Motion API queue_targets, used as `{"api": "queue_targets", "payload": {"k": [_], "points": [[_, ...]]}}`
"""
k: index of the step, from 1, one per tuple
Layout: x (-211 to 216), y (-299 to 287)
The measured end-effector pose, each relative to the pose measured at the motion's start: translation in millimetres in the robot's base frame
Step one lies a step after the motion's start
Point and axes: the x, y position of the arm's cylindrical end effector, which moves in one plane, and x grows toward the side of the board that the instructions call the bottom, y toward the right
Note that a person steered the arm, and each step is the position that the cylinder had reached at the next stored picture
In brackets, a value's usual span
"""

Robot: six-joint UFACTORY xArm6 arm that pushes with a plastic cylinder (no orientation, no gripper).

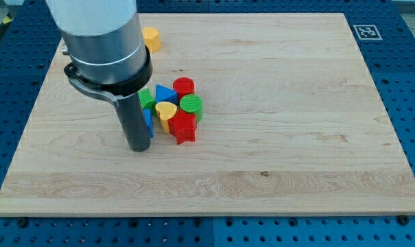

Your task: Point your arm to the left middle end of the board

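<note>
My tip point(138, 147) rests on the wooden board point(276, 158), left of centre. It stands just left of a tight cluster of blocks. The cluster holds a red cylinder point(184, 86), a blue triangle point(165, 93), a green block point(147, 98), a green cylinder point(191, 104), a yellow heart point(167, 112), a red star point(184, 127) and a blue block point(147, 119) partly hidden behind the rod. The rod touches or nearly touches the blue block. A yellow block point(151, 38) lies alone near the view's top left, partly hidden by the arm.
The arm's grey body point(101, 41) covers the board's upper left part. A black-and-white marker tag point(365, 31) sits at the board's top right corner. Blue perforated table surface point(406, 82) surrounds the board.
</note>
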Motion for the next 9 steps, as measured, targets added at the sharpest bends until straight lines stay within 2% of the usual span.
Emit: {"api": "queue_targets", "payload": {"k": [2, 8, 9], "points": [[38, -19], [33, -21], [35, -60]]}}
